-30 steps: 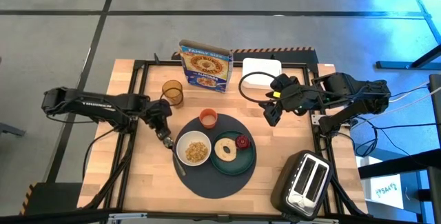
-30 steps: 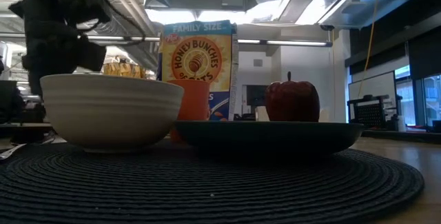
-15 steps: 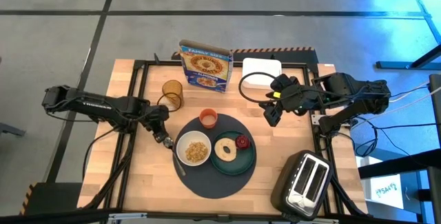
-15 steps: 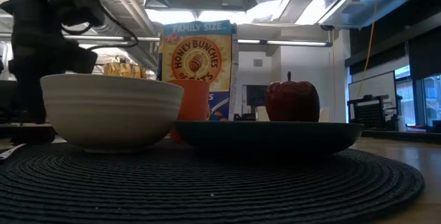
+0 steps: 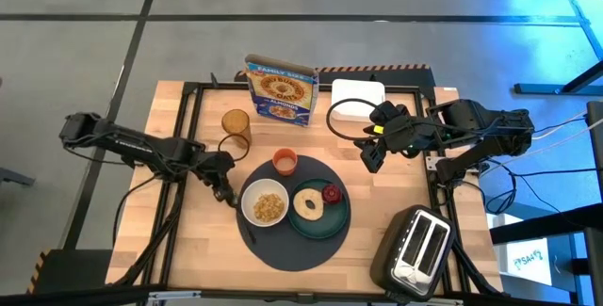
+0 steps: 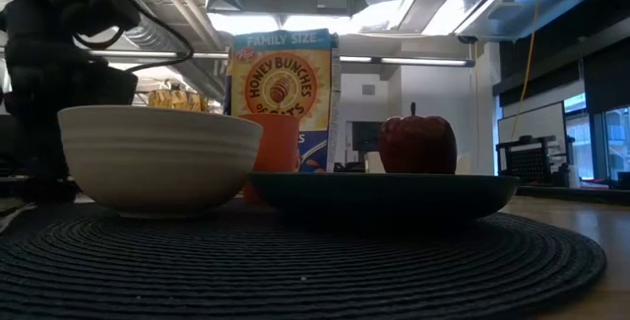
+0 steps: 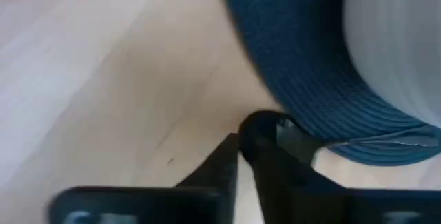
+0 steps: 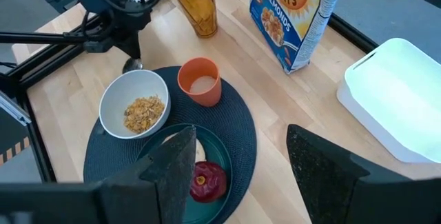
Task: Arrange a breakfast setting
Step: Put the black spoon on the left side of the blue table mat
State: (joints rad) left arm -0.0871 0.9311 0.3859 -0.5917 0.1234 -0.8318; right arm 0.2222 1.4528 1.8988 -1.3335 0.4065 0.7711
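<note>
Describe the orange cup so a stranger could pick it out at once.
Find the round dark placemat mid-table. The orange cup stands on its far edge, behind the white bowl. It is short and opaque, unlike the taller amber glass off the mat.

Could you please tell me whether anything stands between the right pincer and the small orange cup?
Nothing visible does. The right pincer, open, hovers beside the placemat. The orange cup sits on the mat's edge, and only bare wood and mat lie between them.
</note>
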